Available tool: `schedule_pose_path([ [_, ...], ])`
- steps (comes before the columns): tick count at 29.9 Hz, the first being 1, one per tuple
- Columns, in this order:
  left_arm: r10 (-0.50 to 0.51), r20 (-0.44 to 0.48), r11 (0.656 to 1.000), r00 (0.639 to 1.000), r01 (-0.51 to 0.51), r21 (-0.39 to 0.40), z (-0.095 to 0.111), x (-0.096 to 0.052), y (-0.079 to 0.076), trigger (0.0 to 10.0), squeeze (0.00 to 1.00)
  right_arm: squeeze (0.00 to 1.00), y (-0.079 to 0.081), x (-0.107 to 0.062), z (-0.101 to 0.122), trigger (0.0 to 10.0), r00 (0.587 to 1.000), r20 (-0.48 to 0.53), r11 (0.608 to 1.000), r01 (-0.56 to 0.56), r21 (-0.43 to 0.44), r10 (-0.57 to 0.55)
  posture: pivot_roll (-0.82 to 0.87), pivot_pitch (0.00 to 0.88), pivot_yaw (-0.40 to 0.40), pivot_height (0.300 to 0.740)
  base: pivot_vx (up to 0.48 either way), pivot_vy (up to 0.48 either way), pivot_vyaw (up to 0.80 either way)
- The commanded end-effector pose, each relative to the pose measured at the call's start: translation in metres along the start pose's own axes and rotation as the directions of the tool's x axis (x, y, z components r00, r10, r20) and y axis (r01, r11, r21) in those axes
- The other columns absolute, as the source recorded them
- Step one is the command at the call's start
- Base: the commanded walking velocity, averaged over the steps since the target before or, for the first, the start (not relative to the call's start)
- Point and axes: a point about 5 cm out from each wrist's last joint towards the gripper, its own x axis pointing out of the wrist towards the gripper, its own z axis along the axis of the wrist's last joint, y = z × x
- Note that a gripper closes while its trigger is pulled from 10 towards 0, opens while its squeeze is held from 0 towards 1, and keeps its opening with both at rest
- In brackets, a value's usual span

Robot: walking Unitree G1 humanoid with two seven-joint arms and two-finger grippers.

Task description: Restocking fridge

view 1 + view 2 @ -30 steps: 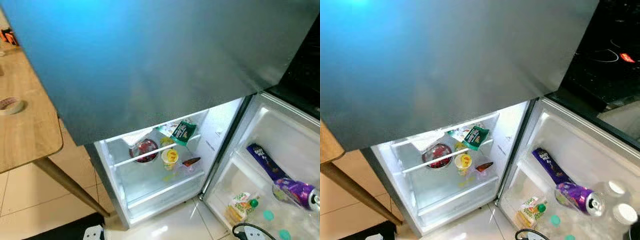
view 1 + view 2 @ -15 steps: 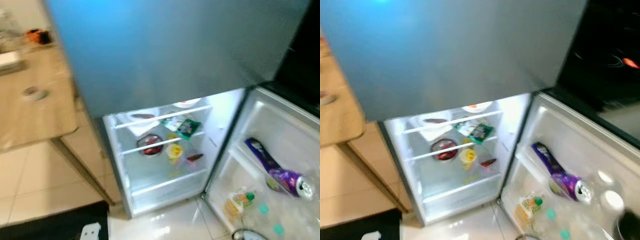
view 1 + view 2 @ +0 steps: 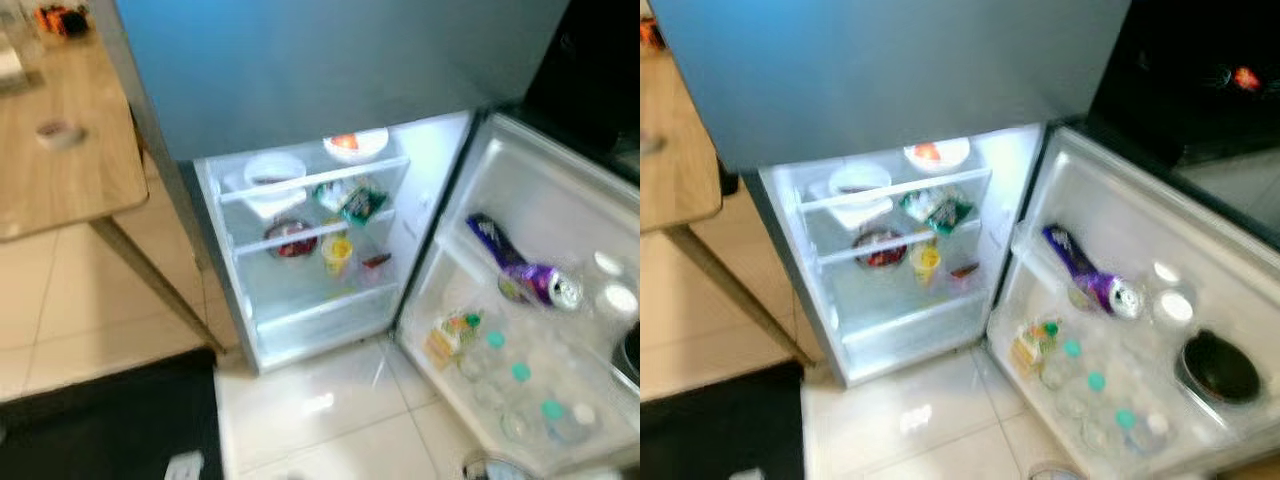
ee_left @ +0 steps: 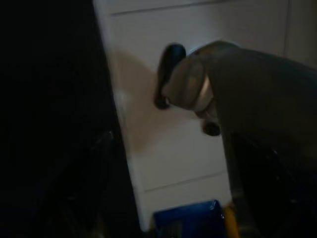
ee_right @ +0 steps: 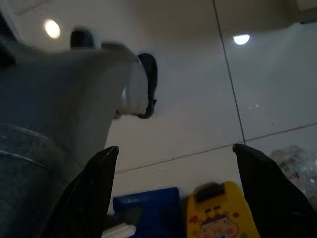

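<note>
Fridge open ahead, shelves part stocked | door swung right, bottles and can in racks | right gripper spread, empty, hanging over floor | left gripper: cannot tell | risk: blurred view, misjudged approach could clip open door

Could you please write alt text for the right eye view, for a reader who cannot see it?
An open fridge seen from above: lit shelves hold bowls and packets, and the door, swung open on the right, holds a purple can, bottles and a dark pan. A wooden table stands left.
</note>
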Motion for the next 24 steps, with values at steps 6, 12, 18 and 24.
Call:
schedule_pose_path([
  [6, -0.042, -0.024, 0.999, 0.999, 0.042, -0.002, -0.006, 0.003, -0.011, 10.0, 0.00, 0.00, -0.001, -0.001, -0.006, 10.0, 1.000, -0.015, 1.000, 0.001, 0.002, -0.001, 0.07, 0.045, -0.064, 0.740, -0.218, 0.000, 0.00],
  [12, -0.056, 0.028, 0.998, 0.998, 0.057, -0.011, 0.004, 0.004, -0.011, 10.0, 0.00, 0.00, -0.002, -0.001, -0.004, 10.0, 1.000, -0.013, 1.000, 0.002, 0.002, -0.002, 0.06, 0.042, -0.067, 0.740, 0.000, 0.000, 0.00],
  [18, -0.076, 0.025, 0.997, 0.997, 0.076, 0.006, 0.005, 0.004, -0.013, 10.0, 0.00, 0.00, -0.002, -0.001, -0.004, 10.0, 1.000, -0.012, 1.000, 0.002, 0.001, -0.002, 0.06, 0.041, -0.067, 0.740, 0.000, -0.143, 0.00],
  [24, -0.088, 0.013, 0.996, 0.996, 0.088, 0.001, 0.004, 0.005, -0.014, 10.0, 0.00, 0.00, 0.000, 0.000, -0.005, 10.0, 1.000, -0.016, 1.000, -0.001, 0.000, 0.001, 0.06, 0.041, -0.067, 0.740, 0.000, -0.464, 0.00],
])
